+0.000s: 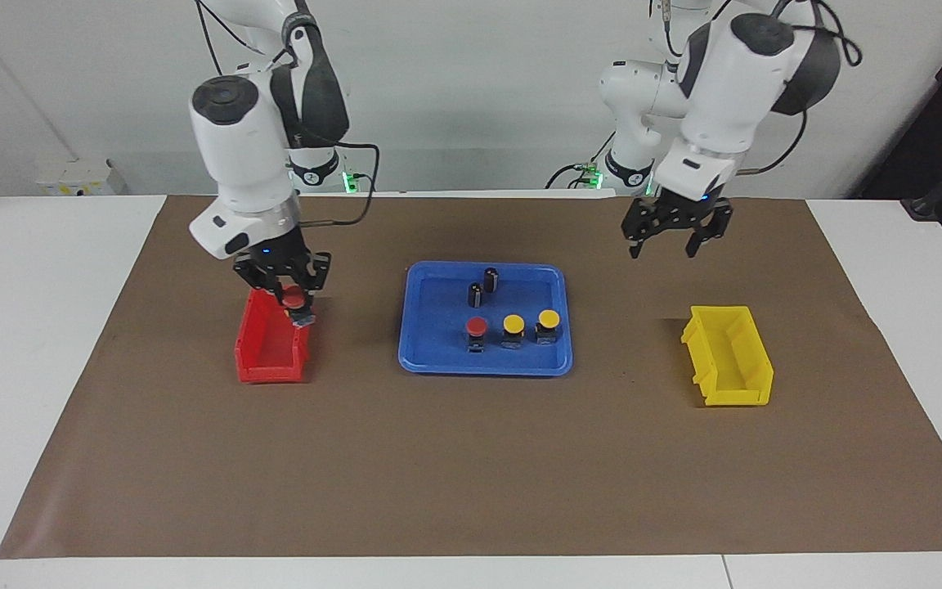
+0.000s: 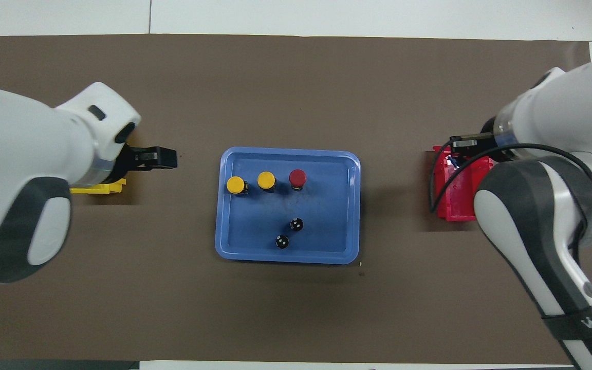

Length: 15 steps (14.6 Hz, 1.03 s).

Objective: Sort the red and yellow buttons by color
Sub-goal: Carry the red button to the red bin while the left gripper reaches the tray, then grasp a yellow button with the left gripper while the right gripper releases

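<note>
Nearest us, our right tool (image 1: 289, 296) grips a red button (image 1: 295, 301) over the red bin (image 1: 271, 348); release comes next. Our left tool (image 1: 672, 237) is moving, spread empty.

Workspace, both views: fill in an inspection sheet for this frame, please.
Surface: brown mat over white table.
Job's things: blue tray holds one red button, two yellow buttons; another red button held over red bin; yellow bin looks empty.
Clutter: two dark cylinders in tray.
Grippers: right gripper shut on button; left gripper open, moving through the air near yellow bin.
Cables: black, along both arms.
Surroundings: white wall.
</note>
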### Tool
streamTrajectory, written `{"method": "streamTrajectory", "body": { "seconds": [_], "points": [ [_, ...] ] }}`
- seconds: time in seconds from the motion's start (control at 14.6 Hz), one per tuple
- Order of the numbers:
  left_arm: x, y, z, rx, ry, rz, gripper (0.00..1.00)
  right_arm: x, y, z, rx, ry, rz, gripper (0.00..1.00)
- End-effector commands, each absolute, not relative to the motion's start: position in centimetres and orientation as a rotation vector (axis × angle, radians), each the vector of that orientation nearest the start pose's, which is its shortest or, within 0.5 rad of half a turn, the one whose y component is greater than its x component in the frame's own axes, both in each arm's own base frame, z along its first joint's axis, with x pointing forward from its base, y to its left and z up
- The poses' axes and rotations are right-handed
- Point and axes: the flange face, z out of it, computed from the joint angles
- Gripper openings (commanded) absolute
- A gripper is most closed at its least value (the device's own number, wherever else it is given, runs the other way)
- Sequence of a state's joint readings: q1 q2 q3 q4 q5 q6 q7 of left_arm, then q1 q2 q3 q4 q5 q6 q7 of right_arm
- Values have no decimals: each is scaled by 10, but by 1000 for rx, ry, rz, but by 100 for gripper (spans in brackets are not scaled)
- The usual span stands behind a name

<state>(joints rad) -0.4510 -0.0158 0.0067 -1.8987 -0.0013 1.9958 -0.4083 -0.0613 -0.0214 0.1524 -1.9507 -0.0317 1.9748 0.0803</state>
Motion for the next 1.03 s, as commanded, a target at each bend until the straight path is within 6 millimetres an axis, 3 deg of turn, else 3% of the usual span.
{"method": "streamTrajectory", "body": {
  "seconds": [0.0,0.14,0.41,0.62,0.75,0.96],
  "points": [
    [524,-292,450,-3190,-27,-142,97,517,17,452,-3148,-67,-113,19],
    [520,-308,434,-3193,-14,-140,93,503,4,433,-3149,-91,-137,19],
    [499,-327,386,-3201,-8,-152,84,494,4,406,-3117,-46,-149,19],
    [494,-324,376,-3195,-1,-140,82,486,4,378,-3117,-51,-188,19],
    [483,-331,371,-3193,26,-126,82,484,6,370,-3117,-52,-176,19],
    [483,-332,366,-3200,26,-144,82,476,7,357,-3118,-60,-162,21]
  ]
}}
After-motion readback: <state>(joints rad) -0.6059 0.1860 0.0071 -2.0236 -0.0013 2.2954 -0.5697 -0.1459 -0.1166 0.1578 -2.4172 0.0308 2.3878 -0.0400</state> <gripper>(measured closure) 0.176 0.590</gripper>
